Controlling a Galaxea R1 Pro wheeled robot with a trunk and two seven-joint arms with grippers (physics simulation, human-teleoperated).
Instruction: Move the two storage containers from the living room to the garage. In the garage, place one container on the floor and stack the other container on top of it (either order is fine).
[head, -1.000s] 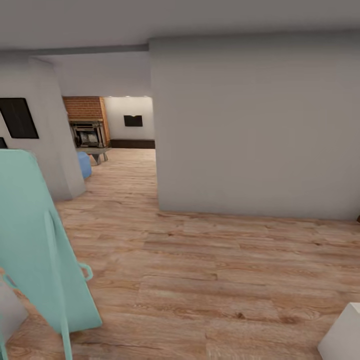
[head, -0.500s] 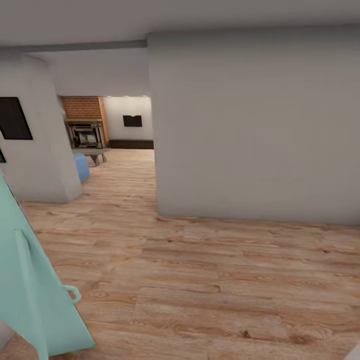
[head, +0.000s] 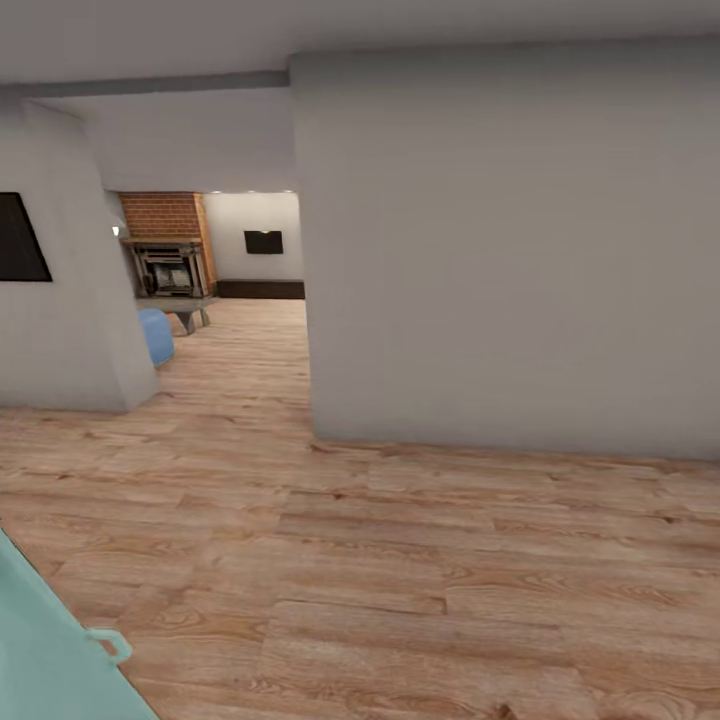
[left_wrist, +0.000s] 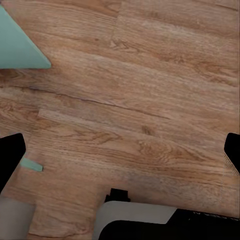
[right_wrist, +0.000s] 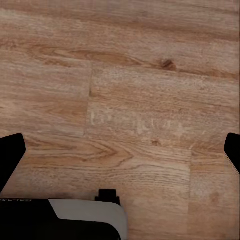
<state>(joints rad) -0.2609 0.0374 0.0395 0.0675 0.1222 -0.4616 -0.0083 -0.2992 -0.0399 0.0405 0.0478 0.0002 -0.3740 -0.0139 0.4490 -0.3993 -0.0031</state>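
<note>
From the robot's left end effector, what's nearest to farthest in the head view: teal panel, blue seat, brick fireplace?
1. Pale teal flat panel, bottom left corner.
2. Rounded blue seat, beyond left wall.
3. Red brick fireplace, far back.

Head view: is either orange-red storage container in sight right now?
No: ahead lie wood plank floor, a grey wall, a distant brick fireplace and a teal object at the corner.
</note>
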